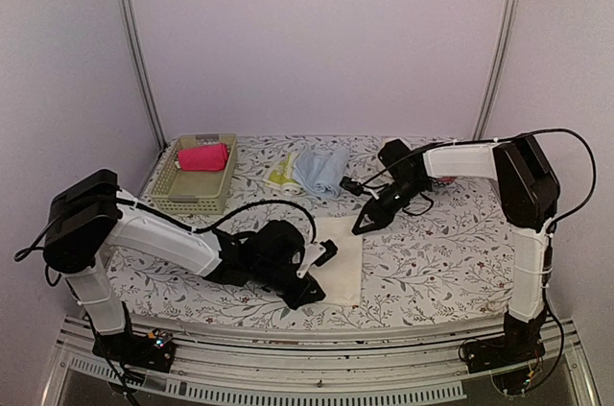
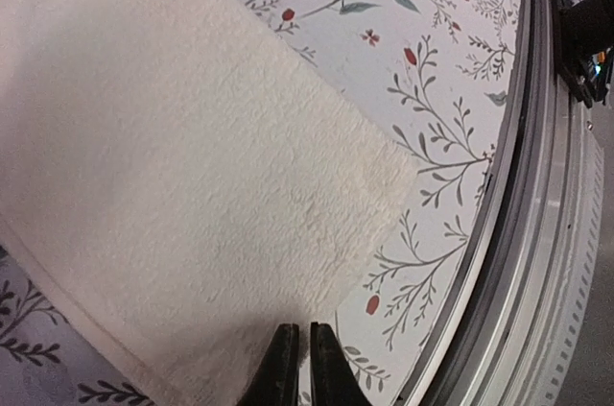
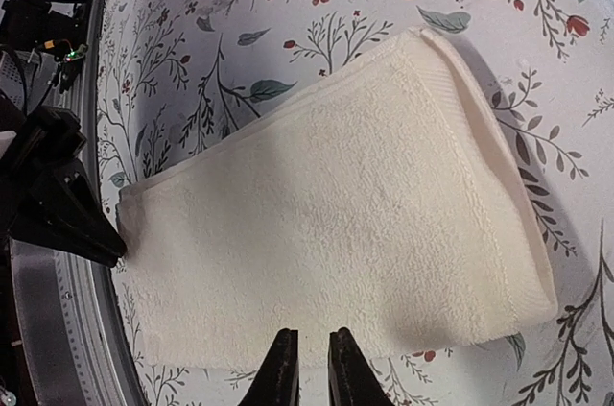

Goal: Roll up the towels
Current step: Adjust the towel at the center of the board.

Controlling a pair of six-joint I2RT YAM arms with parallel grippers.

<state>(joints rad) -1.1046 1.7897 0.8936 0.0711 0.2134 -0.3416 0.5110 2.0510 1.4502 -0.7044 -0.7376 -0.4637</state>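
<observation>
The cream towel (image 2: pixel 192 166), its near edge clamped by the closed left gripper (image 2: pixel 299 356), should be rolled evenly; the right gripper (image 3: pixel 312 360) is partly open.

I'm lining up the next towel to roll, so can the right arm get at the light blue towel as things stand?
Probably yes. The light blue towel lies uncovered just beyond the right gripper, and nothing stands between the two.
</observation>
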